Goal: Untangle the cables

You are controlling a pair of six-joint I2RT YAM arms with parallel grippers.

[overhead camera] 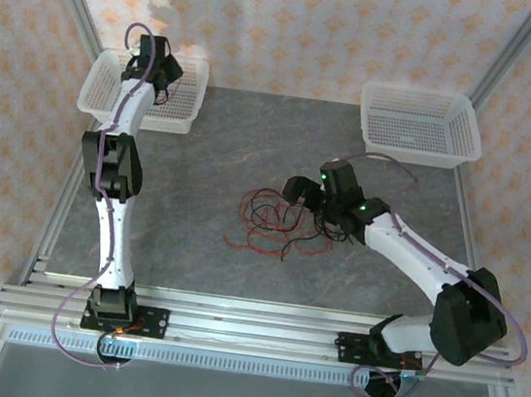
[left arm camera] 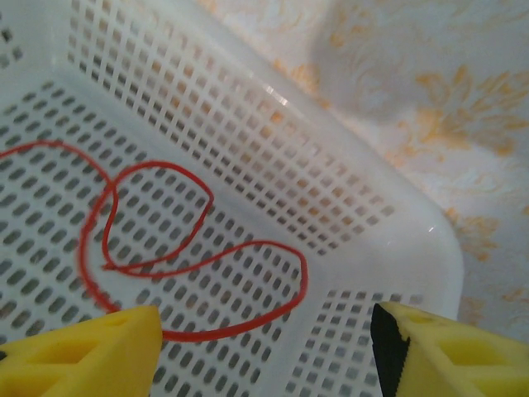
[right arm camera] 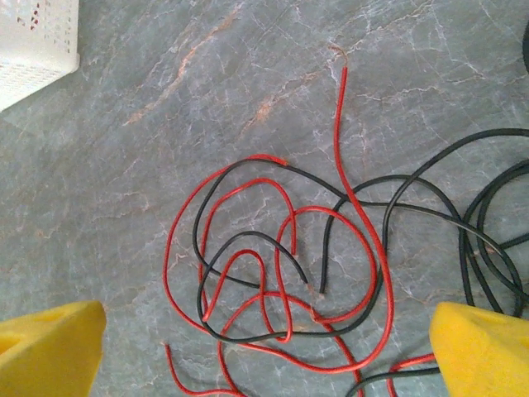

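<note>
A tangle of thin red and black cables (overhead camera: 272, 224) lies mid-table on the grey marbled top. My right gripper (overhead camera: 302, 192) hovers just above its right side. In the right wrist view the looped cables (right arm camera: 281, 265) sit under the open gripper (right arm camera: 264, 356), and its yellow fingers (right arm camera: 45, 351) hold nothing. My left gripper (overhead camera: 160, 69) is over the left white basket (overhead camera: 97, 103). Its wrist view has one red cable (left arm camera: 198, 265) lying in loops on the basket floor, below the open gripper (left arm camera: 264, 356). The cable runs close by the left finger (left arm camera: 83, 356), which is not gripping it.
A second white basket (overhead camera: 368, 124) stands at the back right of the table. The left basket's mesh wall (left arm camera: 248, 124) rises close ahead of the left gripper, and its corner (right arm camera: 33, 41) shows far off in the right wrist view. Metal frame rails border the table.
</note>
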